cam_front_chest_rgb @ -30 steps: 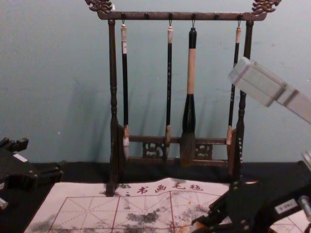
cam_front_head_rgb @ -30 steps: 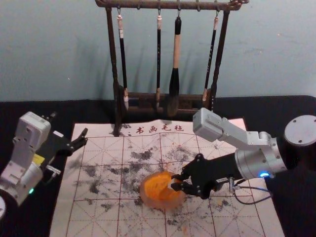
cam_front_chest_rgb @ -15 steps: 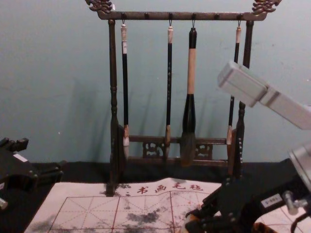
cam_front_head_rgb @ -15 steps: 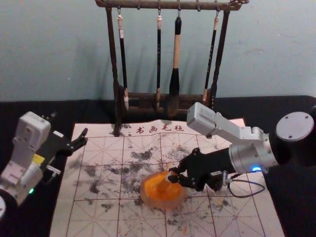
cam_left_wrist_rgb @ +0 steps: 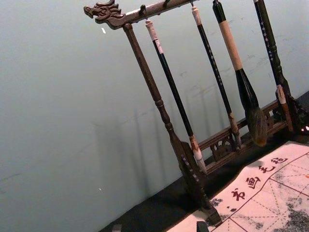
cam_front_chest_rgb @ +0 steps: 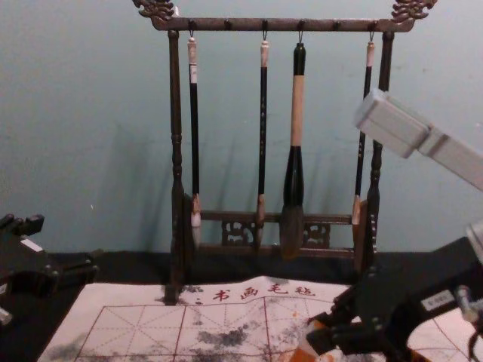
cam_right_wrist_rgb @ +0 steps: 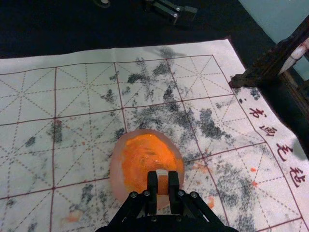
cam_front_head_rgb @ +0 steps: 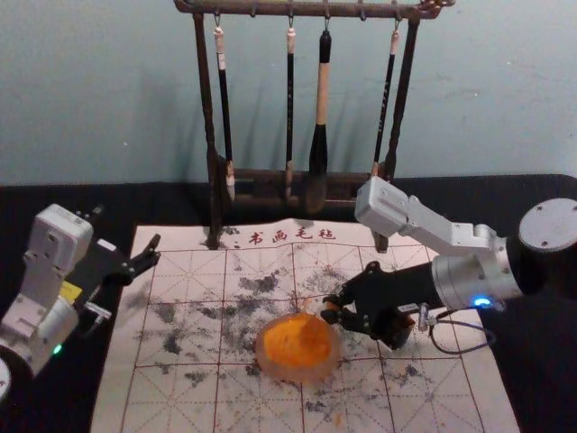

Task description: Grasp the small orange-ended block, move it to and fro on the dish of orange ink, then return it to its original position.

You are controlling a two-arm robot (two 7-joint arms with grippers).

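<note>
Block: pinched between the fingertips of the right gripper. In the head view it sits just off the rim of the dish of orange ink, between one and two o'clock; contact cannot be confirmed. Step in hand, as judged: the to-and-fro inking, either between strokes or beginning the return; which one cannot be told. The next move calls for a firm pinch and either a low, level pass back over the ink or a clear lift away. The right arm reaches in from two o'clock, wrist angled down toward the dish. Left gripper: parked at ten o'clock, fingers spread, holding nothing.
</note>
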